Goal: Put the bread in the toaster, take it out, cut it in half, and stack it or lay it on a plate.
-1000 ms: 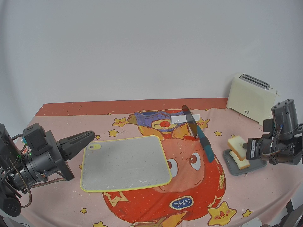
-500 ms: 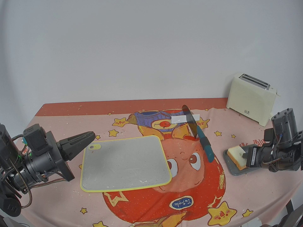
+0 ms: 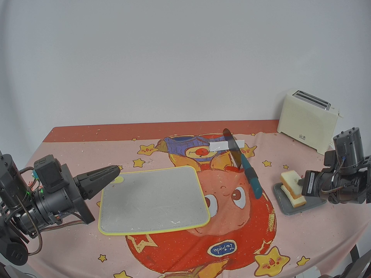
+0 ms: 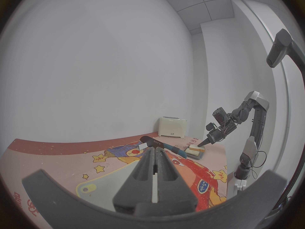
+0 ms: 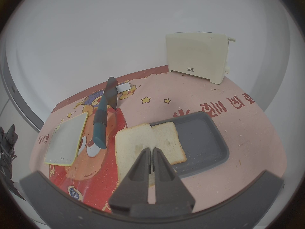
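Right wrist view: gripper (image 5: 151, 150) pinches soft sq. bread (image 5: 132, 143) over grey tray (image 5: 206, 137).

gripper status

left gripper (image 3: 115, 170): held low at the robot's left side, roughly level, pointing inward to the right, fingers pressed together. right gripper (image 3: 300, 182): held low at the right side, pointing inward, fingers clamped on a bread slice (image 3: 291, 179).

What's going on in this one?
The right gripper is shut on a bread slice, holding it over a second slice that lies on the grey tray. The left gripper is shut, by the left edge of the cutting board. The knife lies between board and tray; the toaster stands far right.
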### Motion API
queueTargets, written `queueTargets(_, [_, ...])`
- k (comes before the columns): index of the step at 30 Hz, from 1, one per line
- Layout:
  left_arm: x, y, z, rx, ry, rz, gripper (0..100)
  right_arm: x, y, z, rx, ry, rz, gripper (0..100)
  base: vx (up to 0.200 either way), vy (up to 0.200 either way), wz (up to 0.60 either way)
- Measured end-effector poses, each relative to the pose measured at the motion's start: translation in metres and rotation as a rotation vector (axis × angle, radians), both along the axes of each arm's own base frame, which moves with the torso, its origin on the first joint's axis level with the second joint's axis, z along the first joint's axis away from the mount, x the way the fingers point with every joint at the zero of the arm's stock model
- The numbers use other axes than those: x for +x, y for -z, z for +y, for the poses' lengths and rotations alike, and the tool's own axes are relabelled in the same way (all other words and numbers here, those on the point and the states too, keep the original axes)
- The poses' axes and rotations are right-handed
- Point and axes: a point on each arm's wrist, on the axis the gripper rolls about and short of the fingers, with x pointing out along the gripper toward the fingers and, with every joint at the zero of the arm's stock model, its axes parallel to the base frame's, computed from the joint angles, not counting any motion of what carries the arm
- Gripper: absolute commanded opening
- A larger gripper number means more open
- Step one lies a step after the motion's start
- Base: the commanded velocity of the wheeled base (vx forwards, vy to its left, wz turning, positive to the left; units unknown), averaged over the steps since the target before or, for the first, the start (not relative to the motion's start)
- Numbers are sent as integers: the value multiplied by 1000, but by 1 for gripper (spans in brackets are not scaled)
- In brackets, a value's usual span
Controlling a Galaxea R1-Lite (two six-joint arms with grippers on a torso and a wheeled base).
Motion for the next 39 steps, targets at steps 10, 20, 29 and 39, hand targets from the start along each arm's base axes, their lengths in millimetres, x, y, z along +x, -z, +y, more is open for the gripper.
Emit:
queueTargets(10, [0, -1, 0, -3, 1, -6, 0, 17, 16, -5, -25, 39, 34, 0, 0, 0, 0])
queueTargets(20, [0, -2, 0, -3, 1, -10, 0, 21, 27, -13, -52, 70, 65, 0, 0, 0, 0])
queueTargets(29, [0, -2, 0, -2, 2, -9, 0, 19, 32, -13, -60, 62, 61, 0, 0, 0, 0])
queueTargets(39, [0, -2, 0, -3, 2, -10, 0, 17, 33, -12, -66, 56, 60, 0, 0, 0, 0])
